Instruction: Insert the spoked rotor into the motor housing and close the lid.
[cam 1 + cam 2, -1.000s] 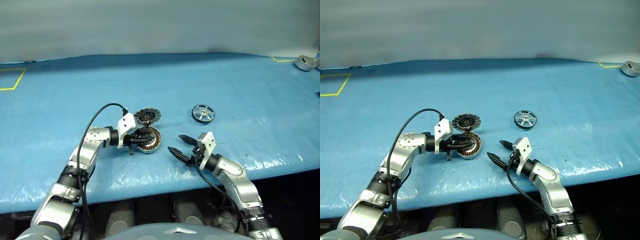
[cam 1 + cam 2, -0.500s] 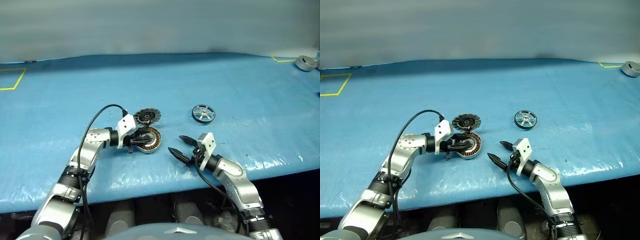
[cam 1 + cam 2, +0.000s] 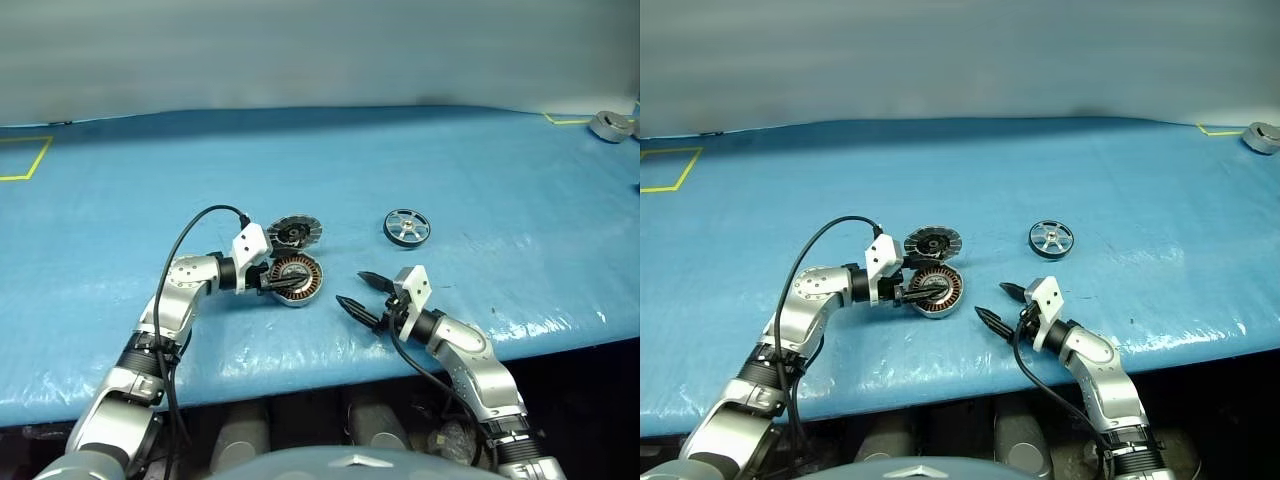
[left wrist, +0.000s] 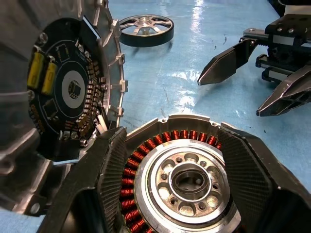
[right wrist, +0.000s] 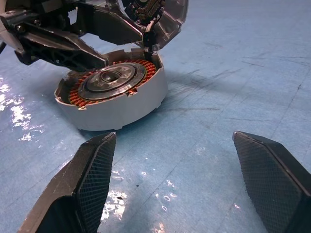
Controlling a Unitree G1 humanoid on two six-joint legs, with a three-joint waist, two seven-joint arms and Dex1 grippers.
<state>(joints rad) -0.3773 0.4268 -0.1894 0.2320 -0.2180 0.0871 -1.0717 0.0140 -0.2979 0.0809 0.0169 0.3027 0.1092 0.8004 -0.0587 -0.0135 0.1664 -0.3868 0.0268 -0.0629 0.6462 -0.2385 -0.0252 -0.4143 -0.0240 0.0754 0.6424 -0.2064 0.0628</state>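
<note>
The motor housing (image 3: 298,279), a silver-rimmed disc with copper windings, lies flat on the blue table (image 3: 450,170). Its lid (image 3: 295,231) stands tilted open behind it, circuit face showing (image 4: 68,90). My left gripper (image 3: 284,284) reaches in from the left, open, with one finger (image 4: 112,165) on each side of the hub (image 4: 187,180), over the windings. The spoked rotor (image 3: 406,226) lies flat to the right, apart from both grippers. My right gripper (image 3: 351,288) hovers open and empty just right of the housing (image 5: 114,97), pointing at it.
A grey round part (image 3: 610,124) sits at the far right back corner. Yellow tape marks (image 3: 25,160) lie at the far left. The table's front edge (image 3: 300,385) runs close behind my right wrist. Open blue surface stretches behind the rotor.
My left gripper's fingers have spread apart over the housing. The housing, lid, rotor and right gripper have kept their places.
</note>
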